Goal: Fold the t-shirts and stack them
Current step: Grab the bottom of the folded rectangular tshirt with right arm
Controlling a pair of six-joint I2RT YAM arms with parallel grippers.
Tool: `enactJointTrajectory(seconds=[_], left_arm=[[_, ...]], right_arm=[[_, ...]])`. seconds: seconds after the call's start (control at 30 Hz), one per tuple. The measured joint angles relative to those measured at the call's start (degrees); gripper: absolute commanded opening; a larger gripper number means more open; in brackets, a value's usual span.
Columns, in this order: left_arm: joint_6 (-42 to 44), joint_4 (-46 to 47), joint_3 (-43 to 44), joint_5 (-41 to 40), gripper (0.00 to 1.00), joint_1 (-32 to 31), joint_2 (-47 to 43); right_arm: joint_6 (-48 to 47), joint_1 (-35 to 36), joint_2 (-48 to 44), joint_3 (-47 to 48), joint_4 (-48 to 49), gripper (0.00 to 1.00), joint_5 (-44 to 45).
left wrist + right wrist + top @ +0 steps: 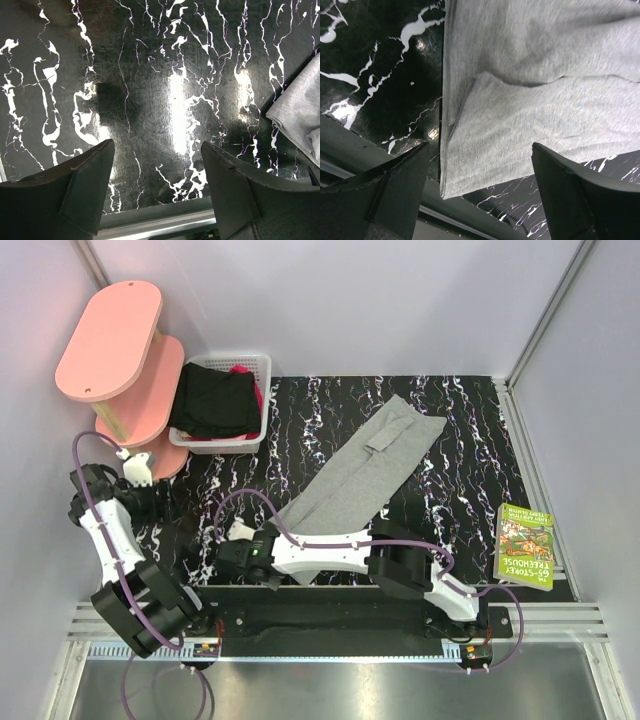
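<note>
A light grey t-shirt (370, 465), folded into a long strip, lies across the middle of the black marbled worktop (470, 455), running from 7 to 1 o'clock. The right arm reaches across its near end, hiding that end from above; the right hand (480, 150) hangs over that corner, spread wide and holding nothing. The left hand (157, 150), also wide and empty, is over bare worktop at 8 o'clock, the shirt's edge to its right. At 11 o'clock a white lattice basket (262, 390) holds a black garment (212, 400) and magenta cloth (240, 370), hemmed in by a pink two-tier shelf stand (110, 340). A book (524, 545) lies at 4 o'clock.
</note>
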Motion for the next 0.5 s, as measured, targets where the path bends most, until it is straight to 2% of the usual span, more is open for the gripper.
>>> enactJointTrajectory(seconds=[0.5], left_arm=[[3.3, -0.6, 0.7, 3.8, 0.74, 5.7, 7.3]], right_arm=[[-4.2, 0.1, 5.1, 5.8, 2.4, 0.82, 2.7]])
